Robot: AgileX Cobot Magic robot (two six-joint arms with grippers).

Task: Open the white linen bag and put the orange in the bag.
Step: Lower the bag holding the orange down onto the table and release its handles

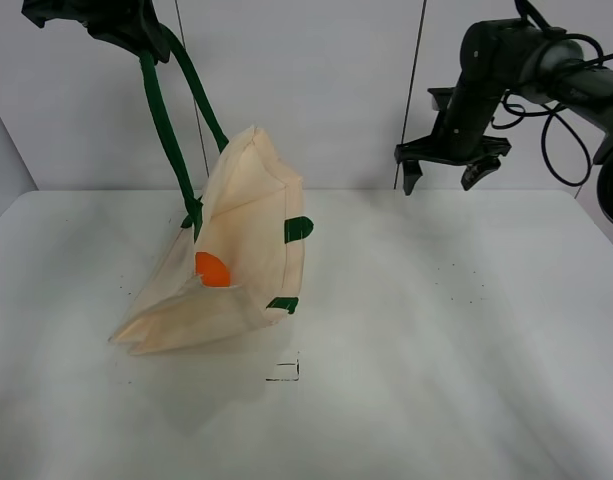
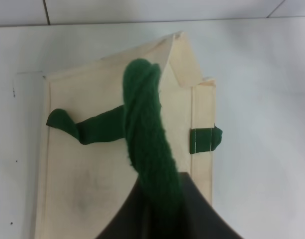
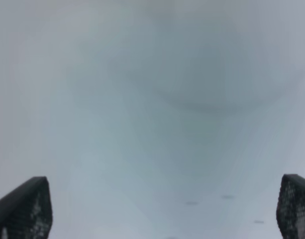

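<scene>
The white linen bag (image 1: 241, 260) hangs by its dark green handle (image 1: 171, 110), its lower end resting on the table. My left gripper (image 1: 136, 30) is shut on that handle, high at the top left. In the left wrist view the handle (image 2: 147, 134) runs down to the bag (image 2: 92, 174). The orange (image 1: 212, 269) sits inside the bag's open mouth, partly hidden by cloth. My right gripper (image 1: 446, 165) is open and empty, raised at the back right, well apart from the bag. The right wrist view shows its fingertips (image 3: 25, 209) over bare table.
The white table (image 1: 456, 330) spreads to the right and front of the bag. A small black mark (image 1: 284, 371) lies on the table just in front of the bag. A grey wall stands behind.
</scene>
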